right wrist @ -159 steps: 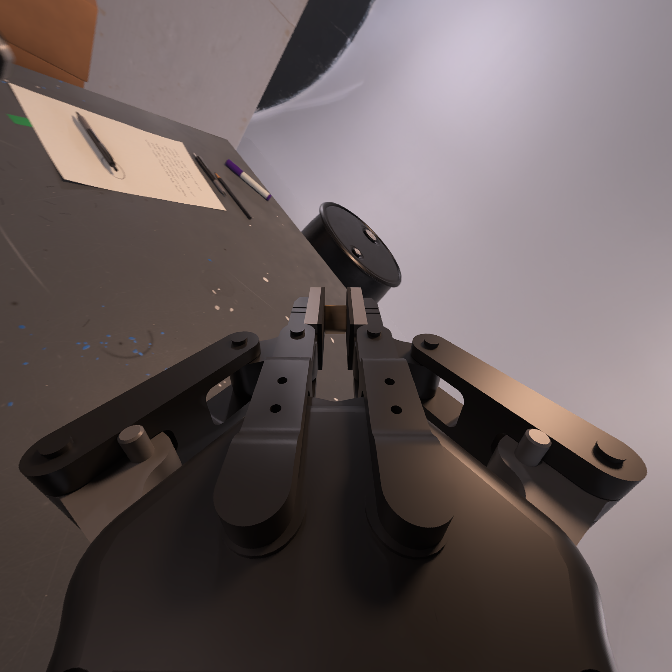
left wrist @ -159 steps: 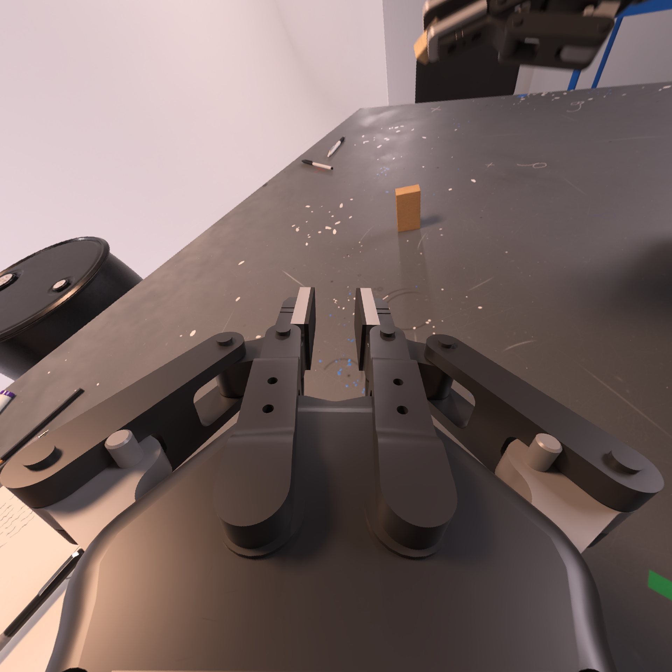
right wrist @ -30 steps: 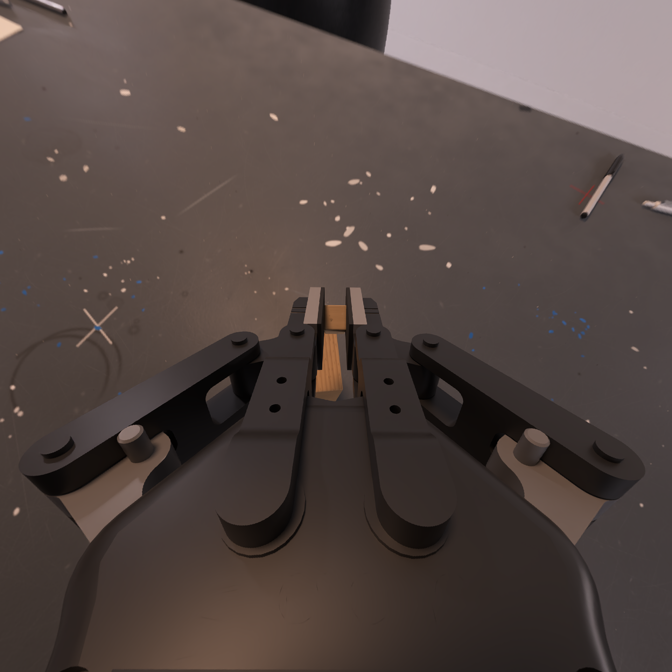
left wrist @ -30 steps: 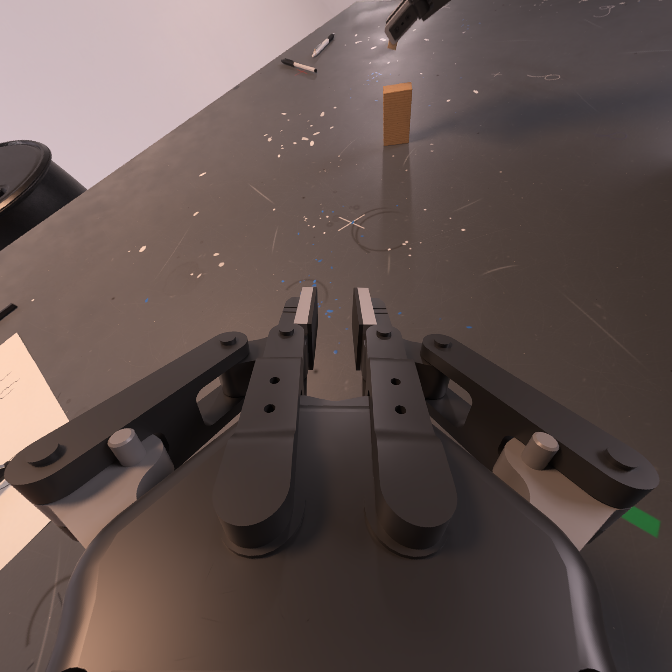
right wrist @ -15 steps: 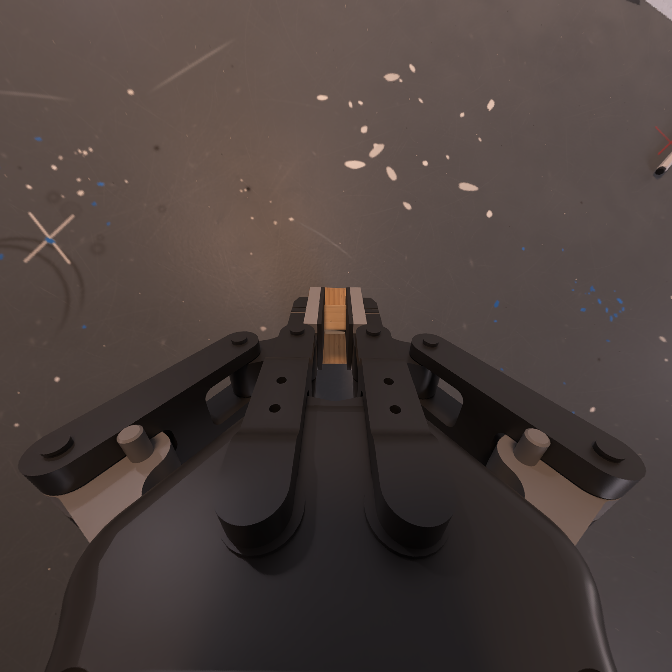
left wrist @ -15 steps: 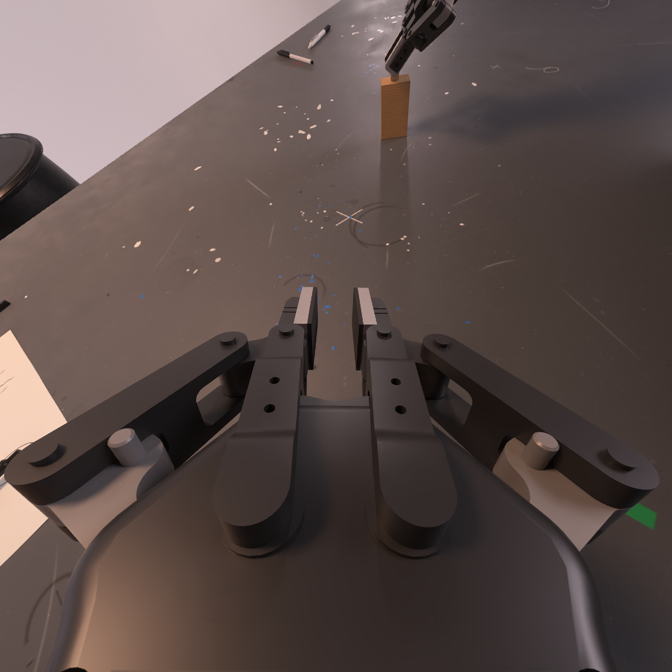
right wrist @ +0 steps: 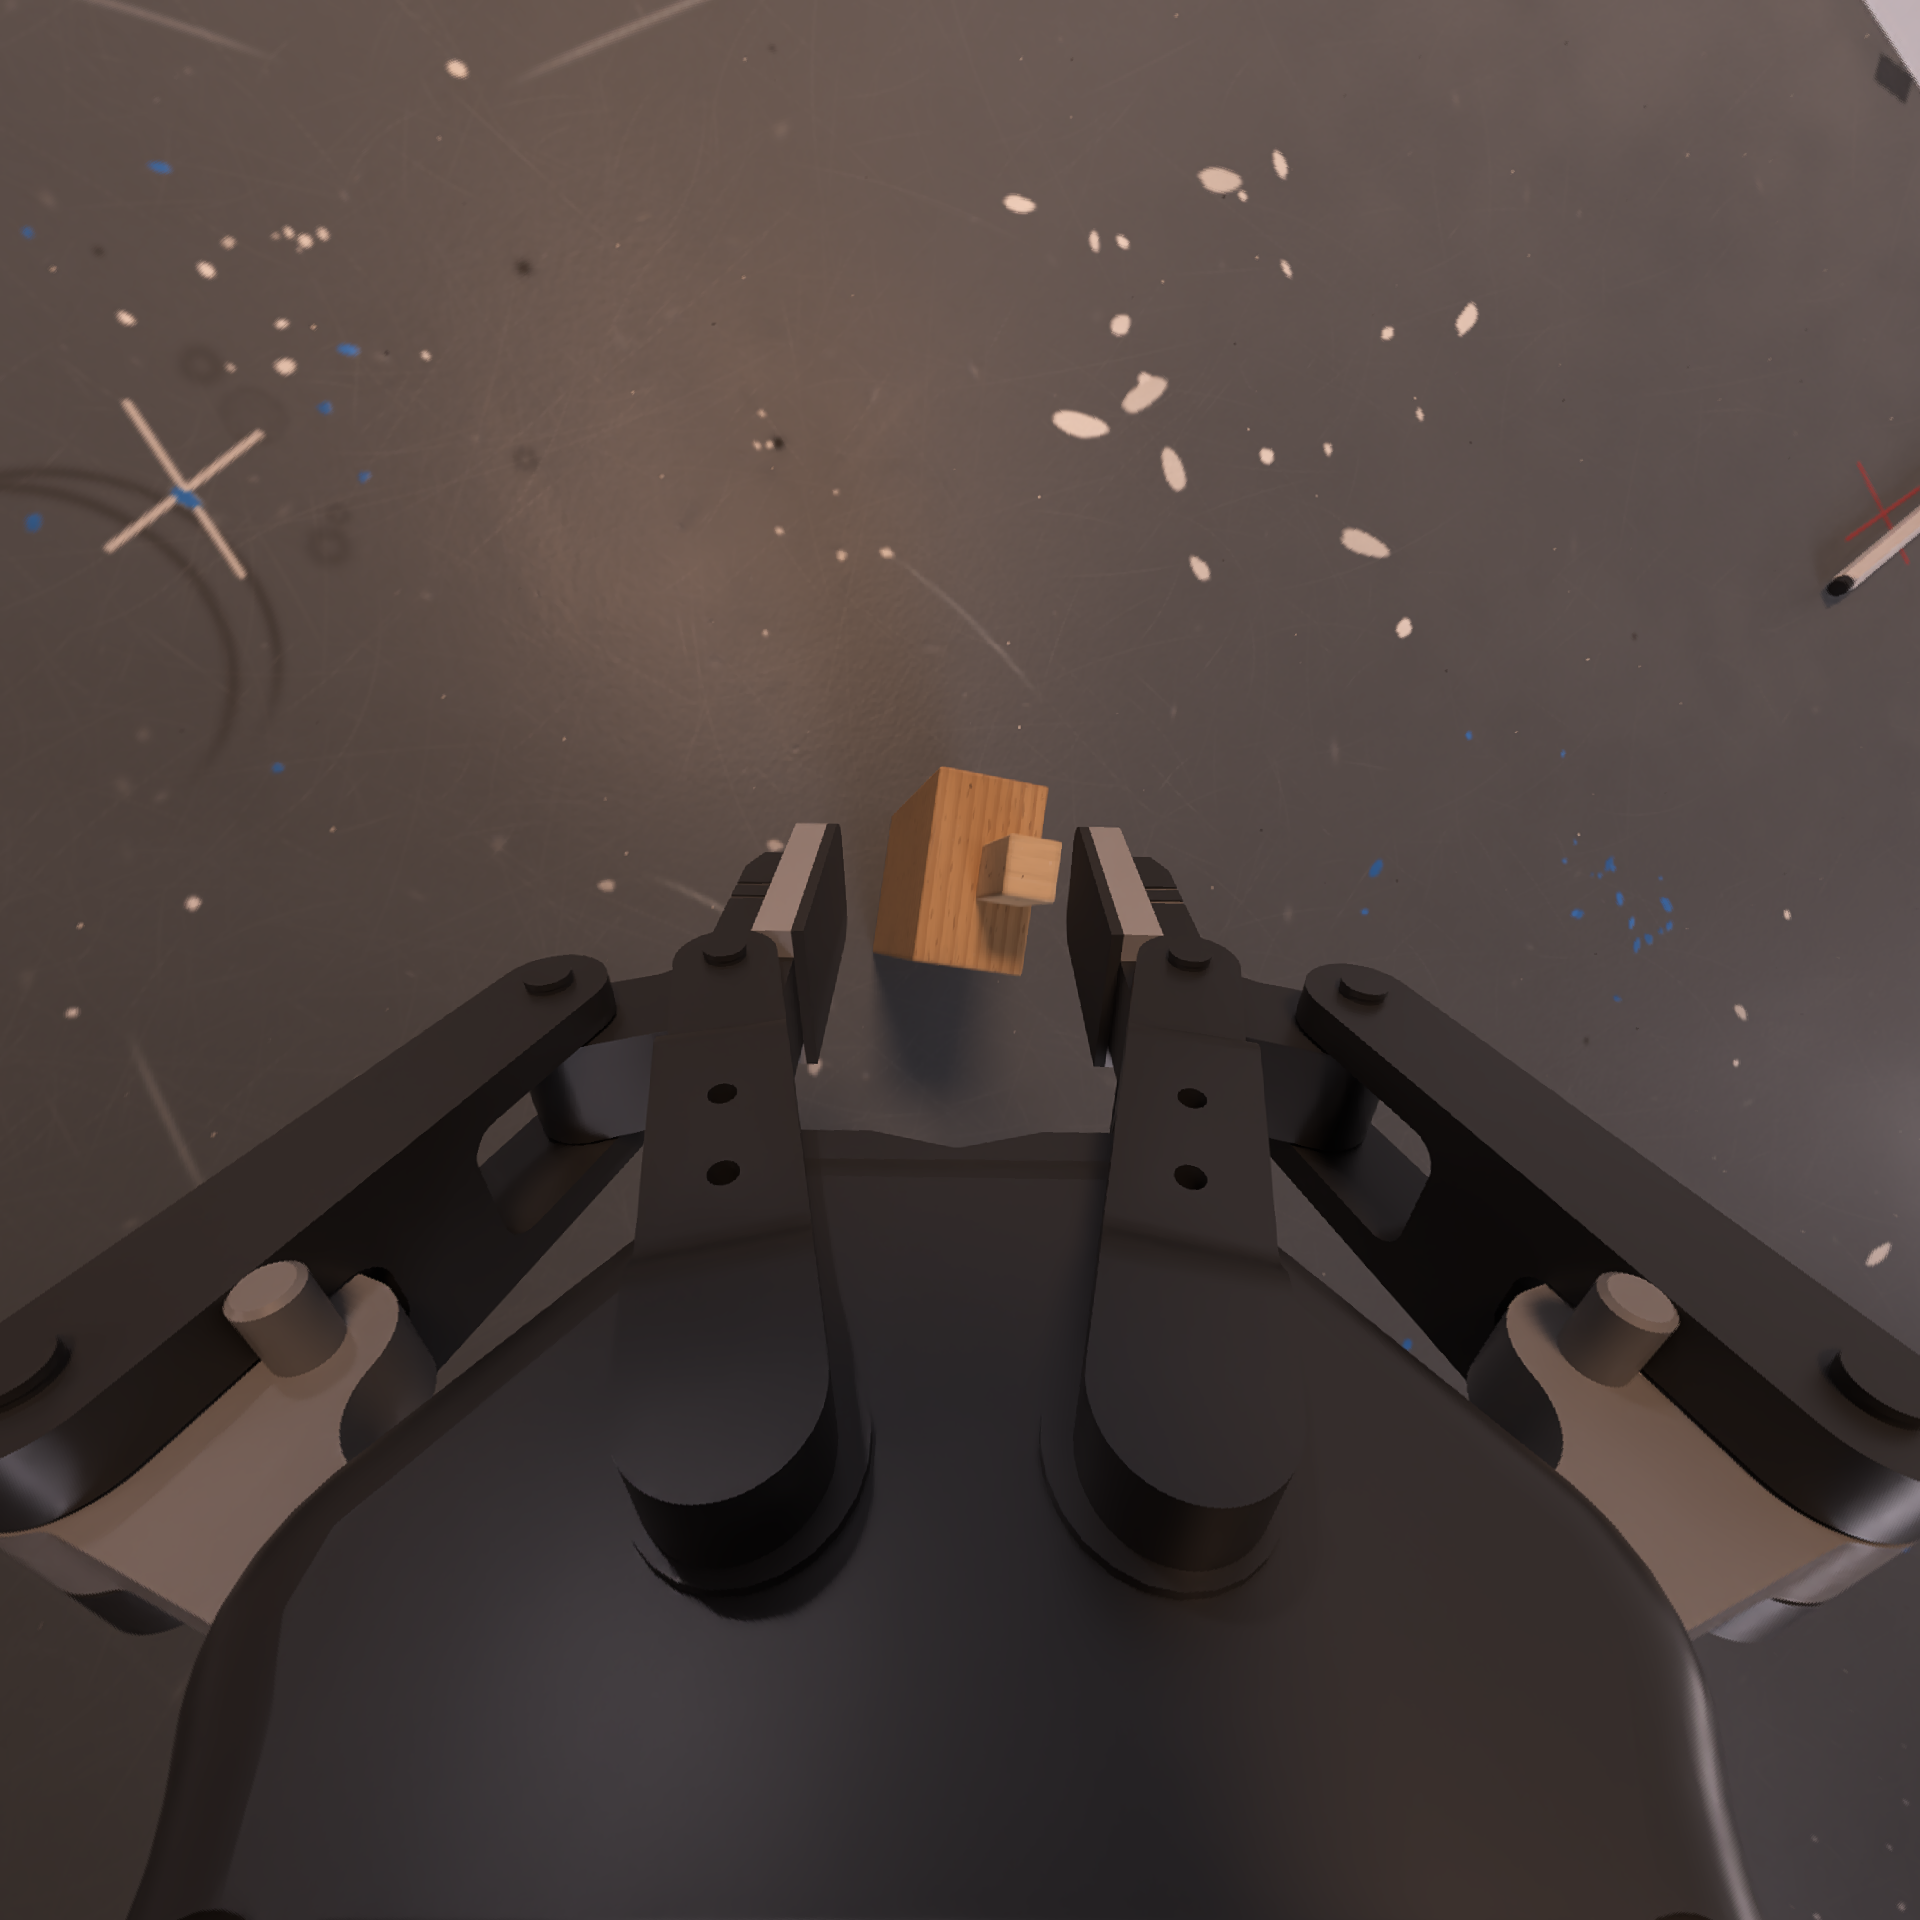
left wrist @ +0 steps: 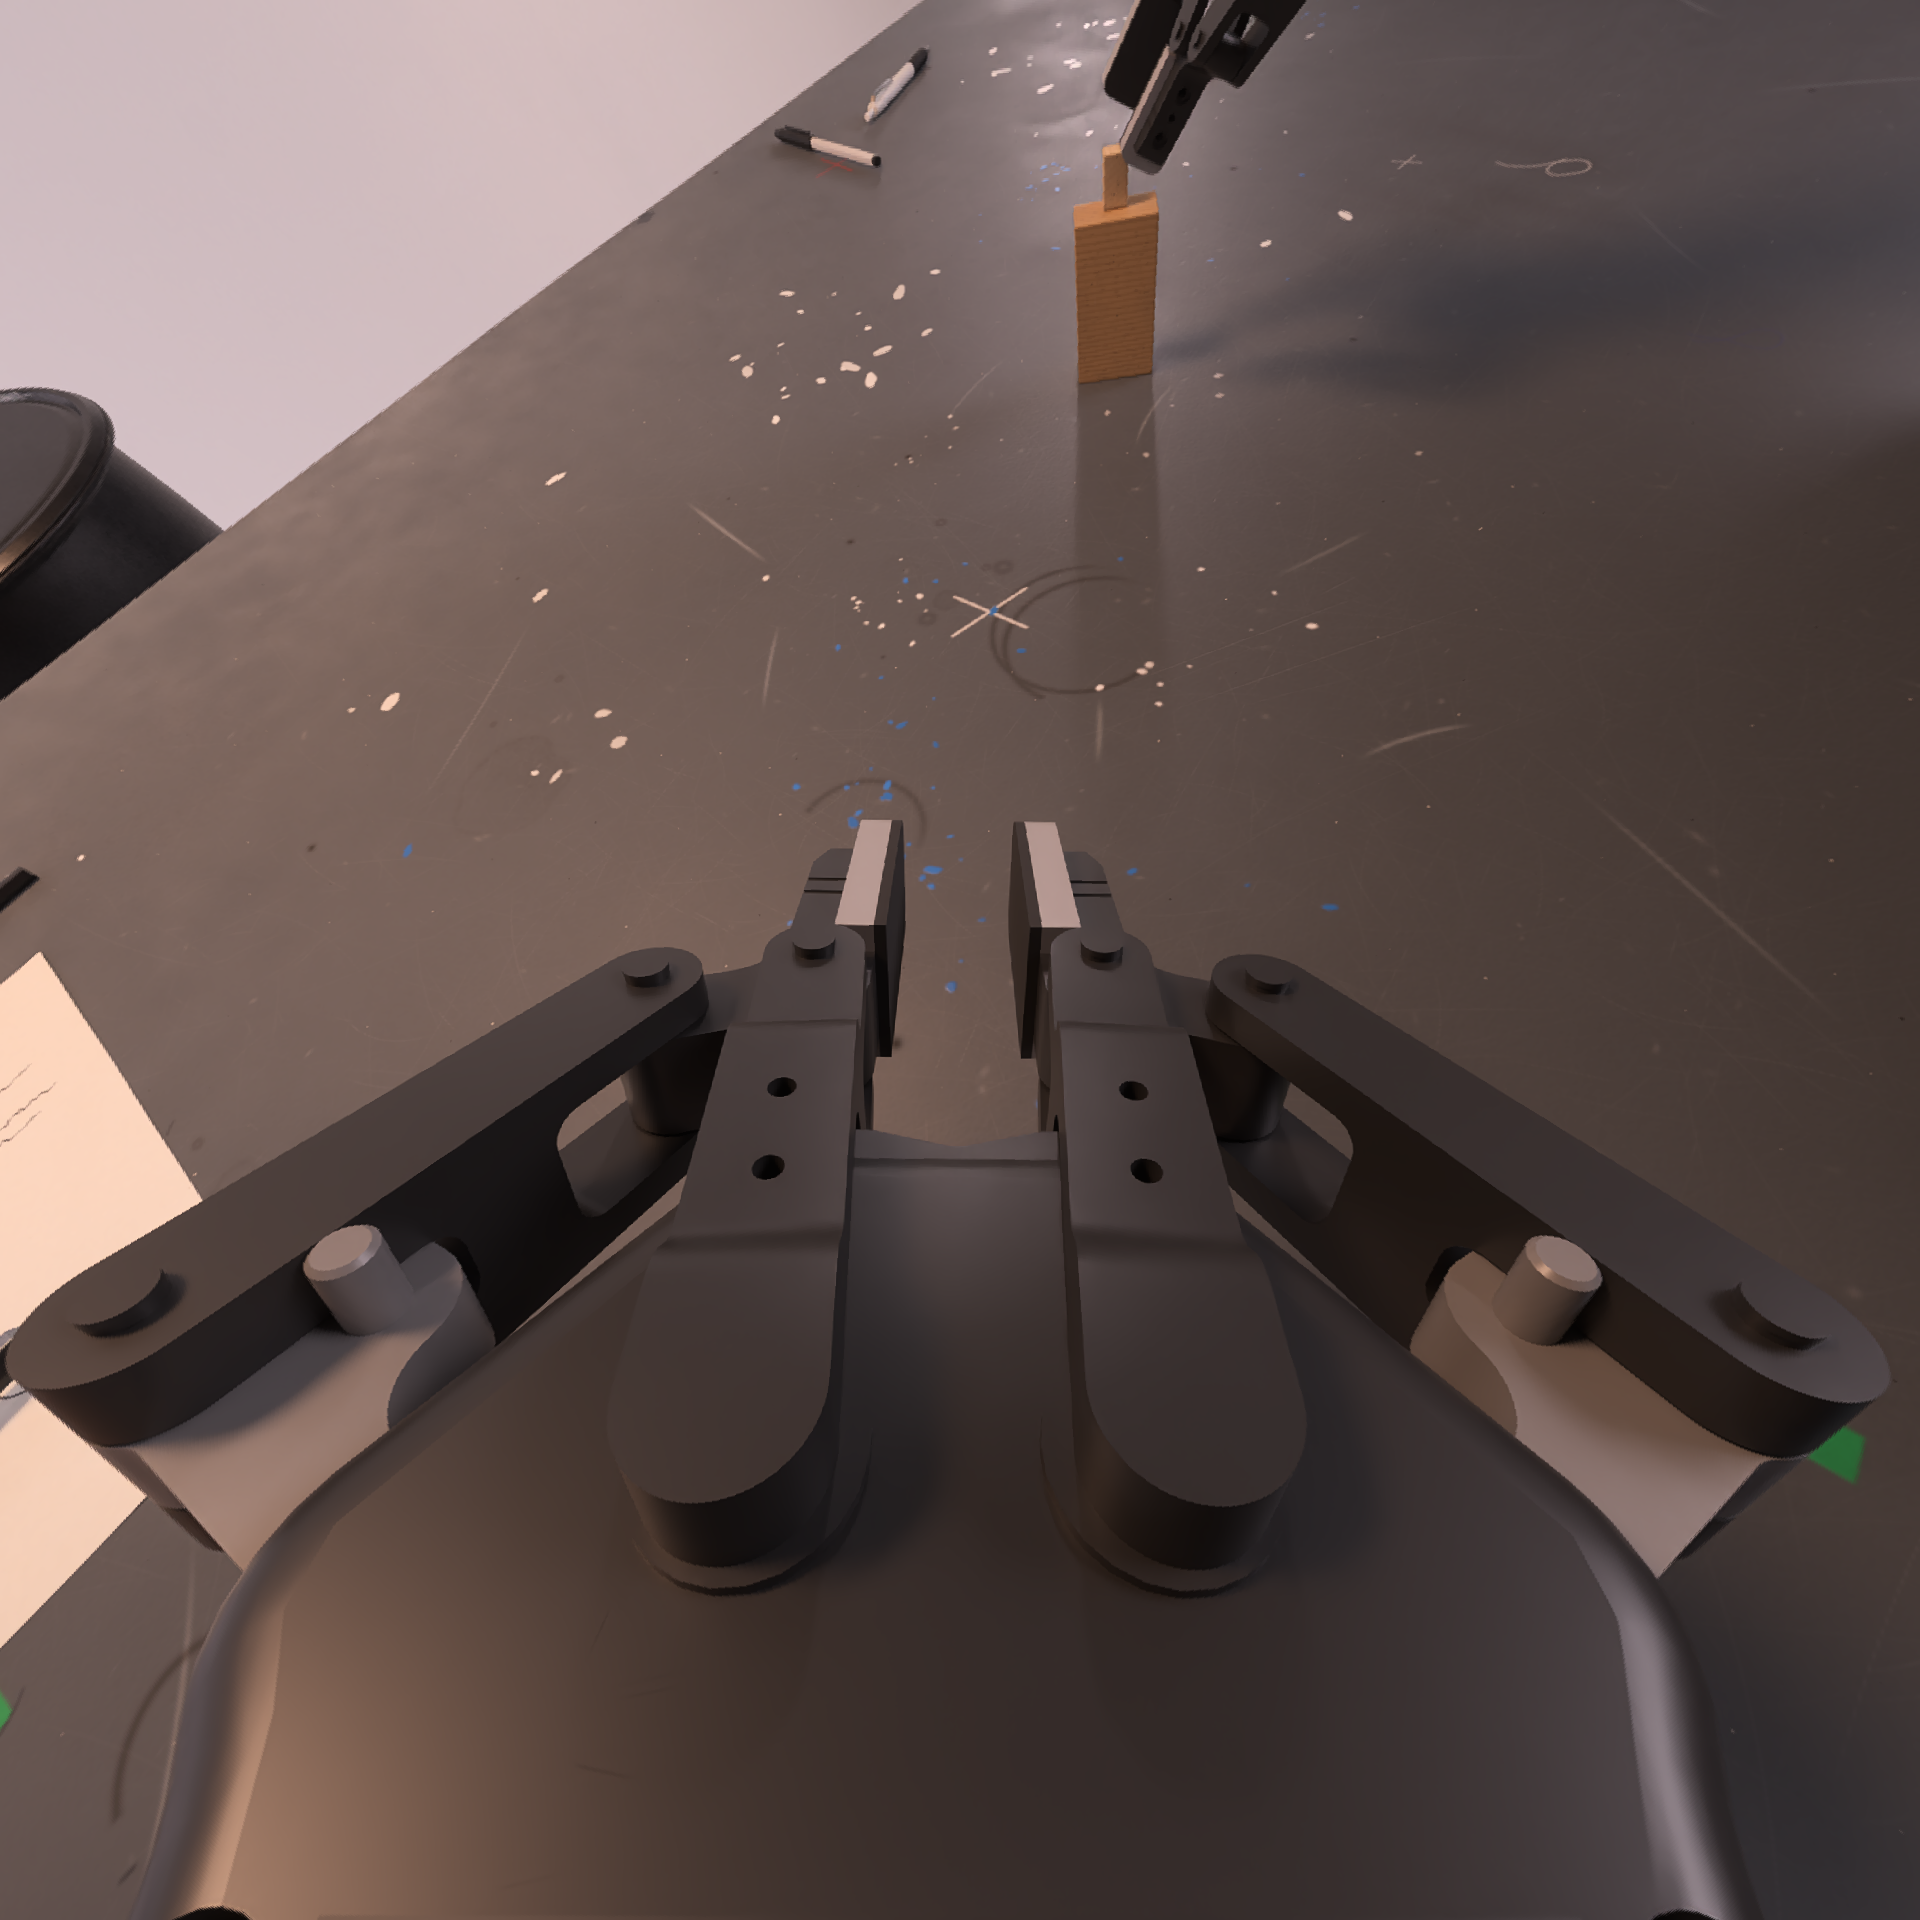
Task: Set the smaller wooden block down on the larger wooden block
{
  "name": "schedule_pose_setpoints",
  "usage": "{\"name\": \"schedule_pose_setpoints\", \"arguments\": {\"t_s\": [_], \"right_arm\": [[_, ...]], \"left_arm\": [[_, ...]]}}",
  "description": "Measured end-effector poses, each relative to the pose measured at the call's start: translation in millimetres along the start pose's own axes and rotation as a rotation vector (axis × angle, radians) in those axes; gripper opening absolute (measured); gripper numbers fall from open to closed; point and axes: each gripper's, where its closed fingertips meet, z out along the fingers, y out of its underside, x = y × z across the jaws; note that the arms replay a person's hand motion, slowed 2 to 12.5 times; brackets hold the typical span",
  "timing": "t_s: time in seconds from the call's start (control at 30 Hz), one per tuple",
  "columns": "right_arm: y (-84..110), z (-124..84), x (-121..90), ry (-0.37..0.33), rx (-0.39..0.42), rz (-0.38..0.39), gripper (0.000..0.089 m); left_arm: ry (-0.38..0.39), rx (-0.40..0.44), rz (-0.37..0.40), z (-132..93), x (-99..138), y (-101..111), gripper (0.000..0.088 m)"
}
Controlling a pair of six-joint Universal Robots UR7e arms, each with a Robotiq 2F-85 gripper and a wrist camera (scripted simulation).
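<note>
The larger wooden block stands upright on the dark table, far ahead in the left wrist view. The smaller wooden block stands on its top face. In the right wrist view I look down on the larger block, with the smaller block near its right edge. My right gripper is open just above them, one finger on each side and touching neither. It also shows in the left wrist view, above the stack. My left gripper is open and empty, low over the table and far from the blocks.
Two markers lie near the table's far left edge; one also shows in the right wrist view. A black drum stands beyond that edge. A sheet of paper lies at the left. A green tape mark is at the right.
My right gripper has opened and let go of the smaller block, which now stands on the larger block, and it has lifted slightly. The left gripper has hardly moved.
</note>
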Motion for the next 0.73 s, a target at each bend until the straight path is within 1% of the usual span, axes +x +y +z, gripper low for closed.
{"name": "schedule_pose_setpoints", "arguments": {"t_s": [0.17, 0.27, 0.33, 0.47, 0.6, 0.73], "right_arm": [[2.1, -15, -4, -0.015, -0.014, -0.038, 0.0388], [-0.1, -25, -9, -0.029, 0.0, -0.059, 0.0385], [-2.2, -31, -15, -0.046, 0.014, -0.074, 0.0363], [-8.1, -43, -26, -0.069, 0.05, -0.096, 0.0286], [-10.8, -45, -33, -0.07, 0.064, -0.106, 0.0159], [-10.0, -41, -35, -0.058, 0.048, -0.115, 0.0126]], "left_arm": [[0.0, -0.001, 0.003, -1, 0, -1, 0.0186], [0.001, -0.001, 0.004, -2, 0, -1, 0.0186], [0.001, -0.001, 0.006, -2, 0, -1, 0.0186], [0.003, -0.001, 0.009, -2, 1, -2, 0.0186], [0.004, -0.003, 0.017, -2, 3, -3, 0.0186], [0.007, -0.007, 0.023, -2, 5, -3, 0.0186]]}}
